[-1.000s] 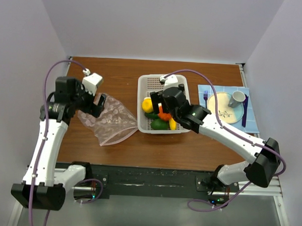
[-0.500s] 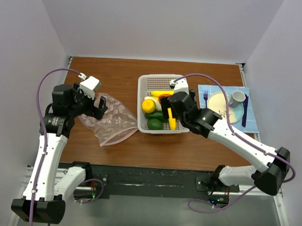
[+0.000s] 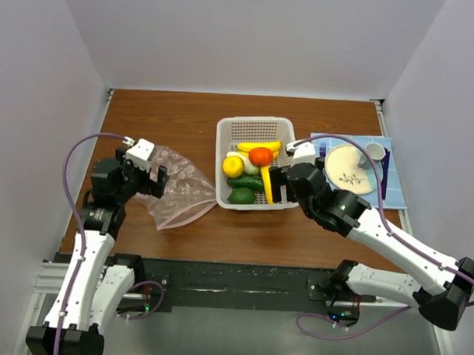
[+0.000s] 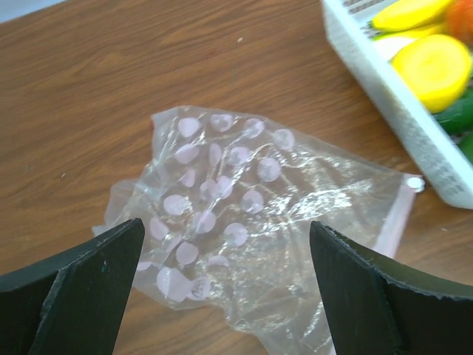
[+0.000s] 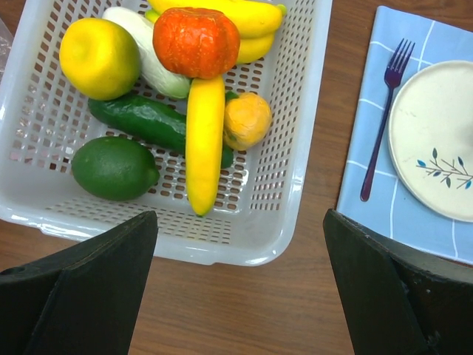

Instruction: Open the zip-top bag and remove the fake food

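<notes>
**A:** What could be upset in the left wrist view?

**B:** The zip-top bag (image 4: 244,207) is seen lying flat and apparently empty on the tabletop (image 4: 89,89). Its pink zip strip (image 4: 395,222) is turned toward 3 o'clock, just beside the white basket (image 4: 384,96). The left fingers (image 4: 81,288) are spread wide above it, and nothing is held. Were they lowered, the light, crinkly film could be snagged and dragged along.

**A:** And in the right wrist view?

**B:** The fake food (image 5: 205,140) is found piled in the basket, with the pumpkin (image 5: 196,41) perched on the others at 12 o'clock. The right fingers (image 5: 81,296) are likewise held wide and empty over the near rim. If that rim were bumped, the pumpkin could be rolled off. At 3 o'clock a fork (image 5: 384,111) and a plate (image 5: 436,140) are laid on a blue mat (image 5: 362,192).

**A:** Is anything found in the way from the top?

**B:** Nothing is seen between bag and basket, and the bag is placed at 9 o'clock of the basket. A mug (image 3: 372,156) is seen at the plate's 2 o'clock edge, near the right arm (image 3: 391,237). It could be knocked by a wide swing.
</notes>
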`<state>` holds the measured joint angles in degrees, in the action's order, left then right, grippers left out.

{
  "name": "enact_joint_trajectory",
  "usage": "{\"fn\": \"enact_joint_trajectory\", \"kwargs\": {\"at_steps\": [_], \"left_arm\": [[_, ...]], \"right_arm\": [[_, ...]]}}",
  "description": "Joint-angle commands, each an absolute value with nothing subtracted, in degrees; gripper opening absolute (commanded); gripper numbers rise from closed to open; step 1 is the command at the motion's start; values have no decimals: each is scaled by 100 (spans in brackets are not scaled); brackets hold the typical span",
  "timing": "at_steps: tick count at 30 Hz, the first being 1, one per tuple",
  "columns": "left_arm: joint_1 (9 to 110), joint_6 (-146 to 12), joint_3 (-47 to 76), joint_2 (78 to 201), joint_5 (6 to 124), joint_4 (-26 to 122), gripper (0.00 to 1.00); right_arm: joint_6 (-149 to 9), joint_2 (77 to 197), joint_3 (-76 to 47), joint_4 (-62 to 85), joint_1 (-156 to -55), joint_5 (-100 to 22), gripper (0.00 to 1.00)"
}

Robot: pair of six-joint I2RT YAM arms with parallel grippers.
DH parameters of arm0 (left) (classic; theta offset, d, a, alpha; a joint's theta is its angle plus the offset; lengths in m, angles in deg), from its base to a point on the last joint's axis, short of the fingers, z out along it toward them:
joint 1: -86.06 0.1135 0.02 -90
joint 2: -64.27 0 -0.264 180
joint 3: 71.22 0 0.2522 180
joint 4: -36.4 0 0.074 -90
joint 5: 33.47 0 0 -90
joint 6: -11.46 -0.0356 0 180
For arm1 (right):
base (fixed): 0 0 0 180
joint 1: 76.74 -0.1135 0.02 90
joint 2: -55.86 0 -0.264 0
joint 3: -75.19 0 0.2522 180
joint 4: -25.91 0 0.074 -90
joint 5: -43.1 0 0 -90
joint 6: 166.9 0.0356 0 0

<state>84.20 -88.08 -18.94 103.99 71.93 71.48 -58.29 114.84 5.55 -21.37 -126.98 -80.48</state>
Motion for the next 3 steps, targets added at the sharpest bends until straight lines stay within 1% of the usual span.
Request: {"fn": "enact_joint_trajectory", "kwargs": {"at_steps": [1,3], "left_arm": [[8457,-8532,-2343,10057,6383,6073,100],[8457,-8496,-2520,9847,6242,5808,100]], "right_arm": [[-5731,11378,518,-2152,-12710,-8232,99],[-5704,11273,518,-2187,-12710,-8258,99]]}}
